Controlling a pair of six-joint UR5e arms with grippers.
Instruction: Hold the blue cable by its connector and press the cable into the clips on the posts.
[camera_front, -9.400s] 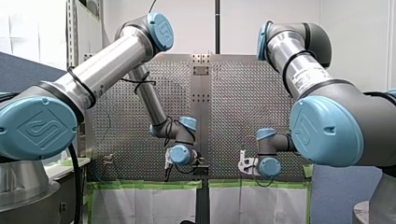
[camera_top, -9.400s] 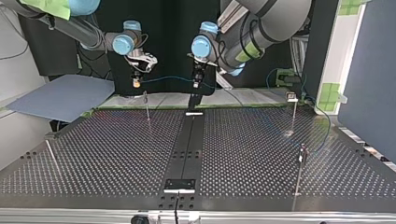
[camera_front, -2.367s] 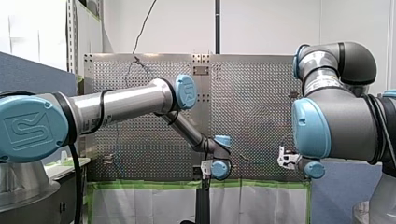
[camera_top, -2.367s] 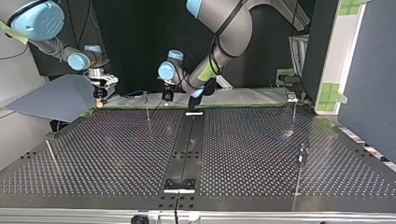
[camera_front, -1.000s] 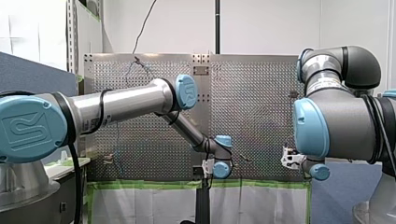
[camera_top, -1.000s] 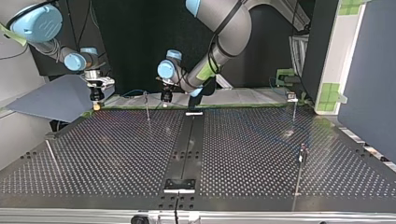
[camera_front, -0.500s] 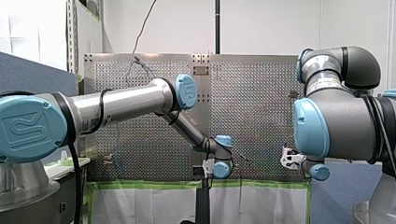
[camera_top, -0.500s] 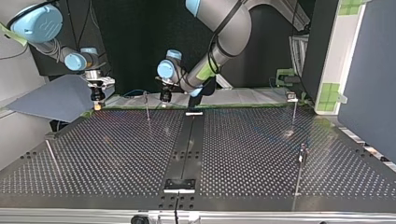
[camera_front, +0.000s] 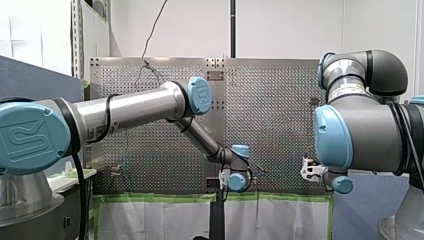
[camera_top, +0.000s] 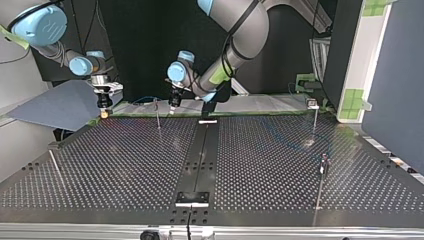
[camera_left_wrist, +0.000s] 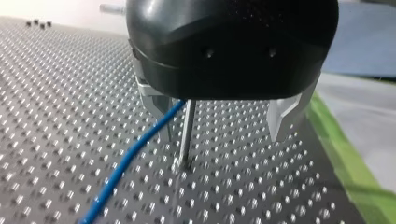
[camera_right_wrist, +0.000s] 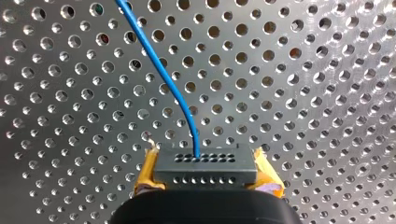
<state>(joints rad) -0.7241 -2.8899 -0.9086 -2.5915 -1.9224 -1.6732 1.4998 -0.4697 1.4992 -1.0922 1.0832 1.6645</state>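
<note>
In the left wrist view my left gripper (camera_left_wrist: 219, 135) stands open, its metal fingers (camera_left_wrist: 281, 116) spread wide on either side of a thin post (camera_left_wrist: 187, 130). The blue cable (camera_left_wrist: 126, 158) runs from the post, close by one finger, down across the perforated table; nothing grips it. In the right wrist view my right gripper (camera_right_wrist: 205, 176) is shut on the black connector (camera_right_wrist: 205, 165), held between yellow pads (camera_right_wrist: 148, 172), and the blue cable (camera_right_wrist: 180, 98) leads away from it. In the top view my left gripper (camera_top: 173, 104) hangs beside the post (camera_top: 157, 114) and my right gripper (camera_top: 104, 107) is further left.
More thin posts stand at the top view's right (camera_top: 315, 117) (camera_top: 322, 172) and at its left (camera_top: 54, 167). A black strip (camera_top: 200, 160) runs down the table's middle. A blue board (camera_top: 65, 102) lies beyond the table's left corner. Green tape (camera_left_wrist: 345, 154) marks the table's edge.
My left gripper's fingers have opened and let the cable go at the post, and it has shifted slightly left in the top view. My right arm has moved to a new place.
</note>
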